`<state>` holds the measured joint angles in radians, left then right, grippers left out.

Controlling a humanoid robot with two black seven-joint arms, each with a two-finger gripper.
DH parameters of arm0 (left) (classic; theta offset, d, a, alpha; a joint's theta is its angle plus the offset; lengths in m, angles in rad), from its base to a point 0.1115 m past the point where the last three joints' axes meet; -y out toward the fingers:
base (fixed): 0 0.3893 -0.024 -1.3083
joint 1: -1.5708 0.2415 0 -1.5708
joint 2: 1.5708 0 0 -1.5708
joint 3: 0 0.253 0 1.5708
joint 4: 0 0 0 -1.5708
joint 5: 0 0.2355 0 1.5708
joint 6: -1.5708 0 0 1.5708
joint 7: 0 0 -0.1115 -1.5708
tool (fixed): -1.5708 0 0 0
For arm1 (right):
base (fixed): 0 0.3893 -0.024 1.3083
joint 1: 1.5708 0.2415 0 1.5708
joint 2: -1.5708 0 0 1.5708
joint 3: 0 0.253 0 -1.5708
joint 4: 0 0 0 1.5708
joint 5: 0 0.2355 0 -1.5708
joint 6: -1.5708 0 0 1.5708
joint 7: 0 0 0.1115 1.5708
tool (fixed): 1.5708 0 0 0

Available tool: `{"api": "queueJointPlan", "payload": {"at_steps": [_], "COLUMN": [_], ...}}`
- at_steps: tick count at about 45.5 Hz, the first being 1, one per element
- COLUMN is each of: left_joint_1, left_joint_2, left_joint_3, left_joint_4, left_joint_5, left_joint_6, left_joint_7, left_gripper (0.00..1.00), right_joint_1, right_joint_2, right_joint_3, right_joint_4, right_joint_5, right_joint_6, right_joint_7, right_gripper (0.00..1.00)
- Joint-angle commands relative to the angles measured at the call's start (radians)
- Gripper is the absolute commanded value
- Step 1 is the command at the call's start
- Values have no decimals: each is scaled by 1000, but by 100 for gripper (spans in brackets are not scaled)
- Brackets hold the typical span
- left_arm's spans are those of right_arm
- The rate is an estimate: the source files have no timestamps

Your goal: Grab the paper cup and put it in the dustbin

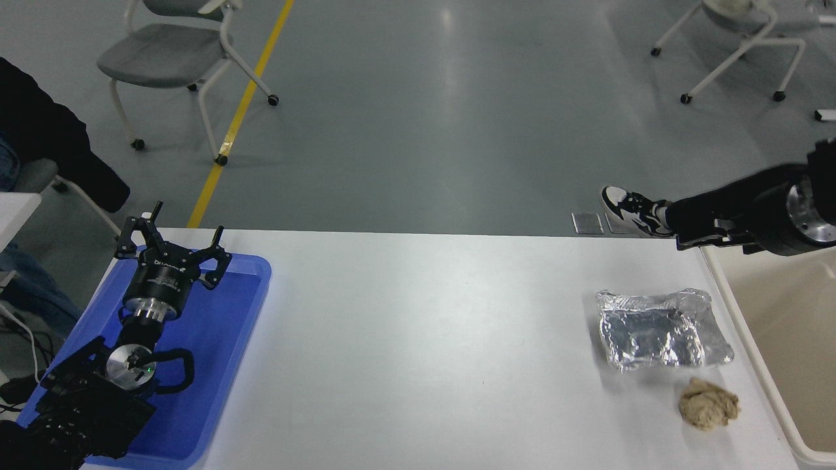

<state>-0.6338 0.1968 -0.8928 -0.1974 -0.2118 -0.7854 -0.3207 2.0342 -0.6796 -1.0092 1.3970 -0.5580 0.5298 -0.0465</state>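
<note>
Nowhere in the frame do we find the paper cup: it is not on the white table (424, 339), and the part of the dustbin (731, 307) that shows at the right edge looks bare, so we cannot tell where it lies. Our right gripper (702, 239) enters at the upper right, over the bin's far corner, its wrist a dark cylinder with a metal face; its tip merges with a person's dark trouser leg and white shoe (630, 207) behind it, so we cannot tell whether it is clenched or released, but it carries nothing. Left of the bin sits a crinkled foil tray (659, 329), with a crumpled brown paper ball (708, 405) just below it. Our left gripper (173, 245) is parked at lower left over a blue tray (222, 365), fingers spread and empty. In our judgement the step calls for locating the cup first, then a light hold on its thin wall, clear of foil and paper
</note>
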Motion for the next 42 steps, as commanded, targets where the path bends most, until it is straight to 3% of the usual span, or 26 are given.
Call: {"api": "queueJointPlan", "payload": {"at_steps": [1,12,28,42], "left_joint_1": [2,2,2,2], "left_joint_2": [1,1,1,3], "left_joint_3": [0,0,0,0], "left_joint_4": [-1,3,3,-1], "left_joint_5": [0,0,0,0], "left_joint_6": [0,0,0,0], "left_joint_7": [0,0,0,0], "left_gripper": [100,100,100,100], "right_joint_1": [240,334,435,468], "right_joint_2": [126,173,314,402], "right_joint_3": [-133,-164,-164,-131], "right_joint_4": [125,148,198,201], "right_joint_5": [153,256,417,481], "right_joint_6": [127,256,256,256], "right_joint_7": [-36,-41,-41,-41], "right_gripper": [100,100,100,100]}}
